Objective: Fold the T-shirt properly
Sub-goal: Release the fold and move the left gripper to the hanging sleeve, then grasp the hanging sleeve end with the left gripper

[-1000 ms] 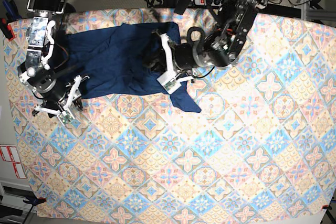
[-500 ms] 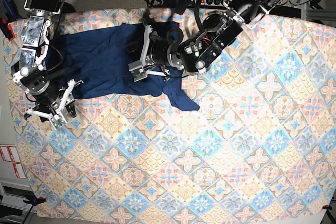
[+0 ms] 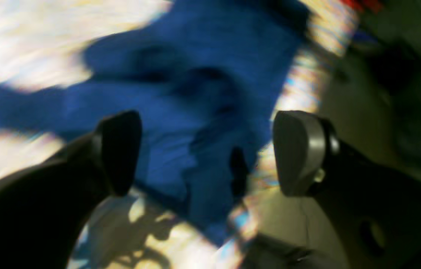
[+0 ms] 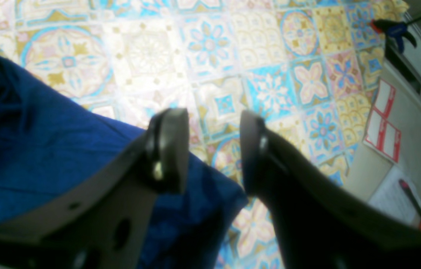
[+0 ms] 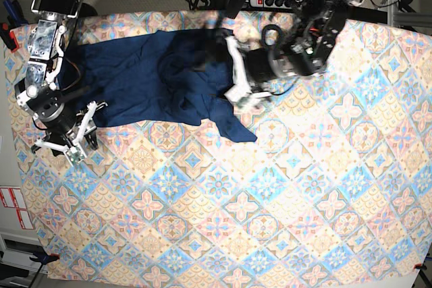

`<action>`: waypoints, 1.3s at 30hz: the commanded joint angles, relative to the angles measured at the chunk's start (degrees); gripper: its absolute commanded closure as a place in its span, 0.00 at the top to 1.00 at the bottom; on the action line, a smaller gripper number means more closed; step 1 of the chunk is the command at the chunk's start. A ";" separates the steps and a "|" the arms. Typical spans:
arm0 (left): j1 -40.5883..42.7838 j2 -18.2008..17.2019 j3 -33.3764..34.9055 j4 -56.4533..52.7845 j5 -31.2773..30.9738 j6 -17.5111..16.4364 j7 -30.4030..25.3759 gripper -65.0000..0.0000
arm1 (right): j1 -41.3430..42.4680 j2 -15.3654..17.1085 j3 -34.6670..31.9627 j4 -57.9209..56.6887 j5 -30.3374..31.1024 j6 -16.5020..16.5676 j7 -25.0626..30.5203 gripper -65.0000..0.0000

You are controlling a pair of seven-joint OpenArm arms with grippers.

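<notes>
Base view shows you the T-shirt (image 5: 145,79) lying long-axis sideways on the counter (image 5: 283,200), left end effector (image 5: 237,75) nearer. Left wrist: it is released, cloth below. Right wrist: right end effector (image 4: 214,149) parted, empty, at the hem. No legible writing.

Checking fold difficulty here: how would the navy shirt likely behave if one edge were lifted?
The T-shirt would probably sag and drape, since it lies rumpled in soft folds. It seems light for its spread. A trailing sleeve might drag across the tablecloth.
</notes>
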 commanded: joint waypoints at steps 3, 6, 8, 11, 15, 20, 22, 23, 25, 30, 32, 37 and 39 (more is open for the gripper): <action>1.85 1.00 -10.13 -0.51 -0.86 -0.26 -1.29 0.68 | 0.85 0.83 0.30 1.06 0.56 -0.29 1.05 0.34; 1.94 2.93 -18.04 -4.38 -0.68 -0.26 -1.29 0.60 | 0.85 0.74 0.30 1.06 0.56 -0.29 1.05 0.34; 0.27 4.87 -21.64 -8.33 -0.68 -0.26 -1.20 0.54 | 0.85 0.65 0.30 1.06 0.56 -0.29 0.96 0.34; -3.51 6.45 -22.44 -13.61 -0.68 -0.26 -1.02 0.49 | 0.85 0.56 0.21 1.06 0.56 -0.29 0.96 0.34; -8.35 9.44 -22.70 -19.94 -0.77 -0.26 -1.37 0.47 | 0.76 0.56 0.21 1.59 0.56 -0.29 0.96 0.34; -13.97 12.87 -22.70 -27.85 -0.68 -0.26 -1.55 0.48 | -1.61 0.56 0.39 2.82 0.56 -0.29 0.96 0.34; -16.08 13.75 -22.70 -31.28 -0.68 -0.26 -1.55 0.48 | -1.61 0.56 0.39 3.35 0.56 -0.29 0.96 0.34; -16.88 14.19 -22.70 -32.60 -0.68 -0.26 -1.55 0.48 | -1.61 0.56 0.39 3.61 0.56 -0.29 0.96 0.34; -17.58 14.54 -22.70 -34.62 -0.68 -0.26 -1.64 0.48 | -1.61 0.56 0.47 3.70 0.56 -0.29 0.96 0.34; -18.19 14.62 -22.44 -37.08 -0.77 0.71 -4.10 0.48 | -1.61 0.56 0.65 4.40 0.56 -0.29 1.05 0.34; -18.19 14.62 -22.52 -38.22 -1.12 2.82 -4.01 0.48 | -1.61 0.65 0.65 4.40 0.56 -0.29 1.05 0.34; -18.02 14.62 -22.70 -38.57 -1.21 5.72 -4.36 0.48 | -1.61 0.74 0.56 4.40 0.56 -0.29 0.96 0.34; -18.46 15.15 -22.70 -38.66 -1.21 7.83 -4.36 0.48 | -1.61 0.74 0.39 4.40 0.56 -0.29 0.96 0.34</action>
